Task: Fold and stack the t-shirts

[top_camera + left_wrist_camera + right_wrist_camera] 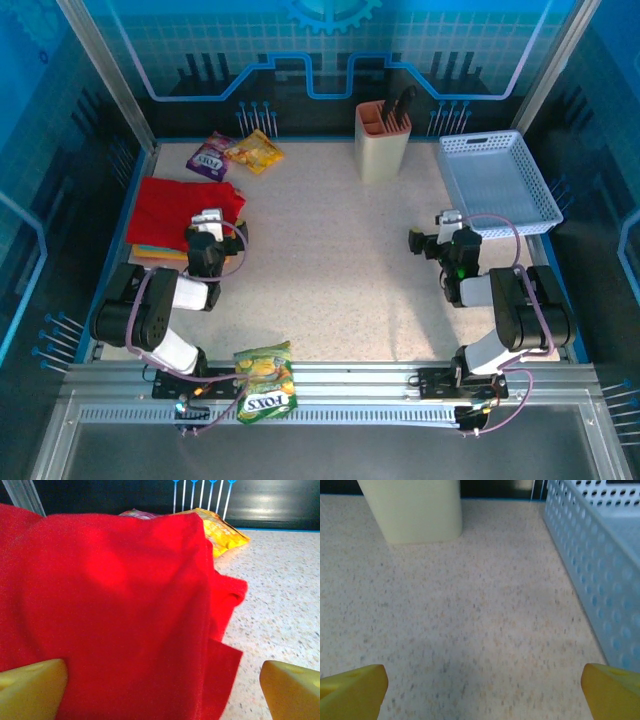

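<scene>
The red t-shirt lies folded at the table's left rear, on what seem to be teal and orange-yellow shirts, of which only the edges show. The left jaws stand wide open at its near edge, gripping nothing. The right jaws, equally wide and empty, hang over bare table beside the blue basket.
</scene>
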Controlling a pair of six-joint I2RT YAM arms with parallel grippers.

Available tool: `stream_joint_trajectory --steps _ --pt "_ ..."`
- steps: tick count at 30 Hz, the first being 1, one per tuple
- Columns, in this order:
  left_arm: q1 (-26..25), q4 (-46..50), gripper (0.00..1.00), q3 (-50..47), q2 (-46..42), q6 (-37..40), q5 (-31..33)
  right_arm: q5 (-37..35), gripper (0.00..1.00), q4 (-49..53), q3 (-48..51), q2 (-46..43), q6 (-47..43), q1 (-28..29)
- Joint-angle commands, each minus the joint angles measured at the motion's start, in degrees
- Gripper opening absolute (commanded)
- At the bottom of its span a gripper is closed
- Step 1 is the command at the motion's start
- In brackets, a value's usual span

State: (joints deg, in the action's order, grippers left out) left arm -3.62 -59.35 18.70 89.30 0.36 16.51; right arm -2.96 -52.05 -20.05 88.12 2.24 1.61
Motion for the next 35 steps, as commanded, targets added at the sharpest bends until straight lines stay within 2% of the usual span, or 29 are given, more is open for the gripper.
stream_joint_trajectory --steps 1,35 --pt "0.5 3.9 0.99 2.1 -0.2 -1.8 1.8 -1.9 1.0 1.0 -2.6 0.0 -2.3 2.0" --pt "0.5 3.7 0.99 2.0 -0.1 -1.8 1.9 -2.0 1.0 0.7 -2.7 0.2 -3.0 2.4"
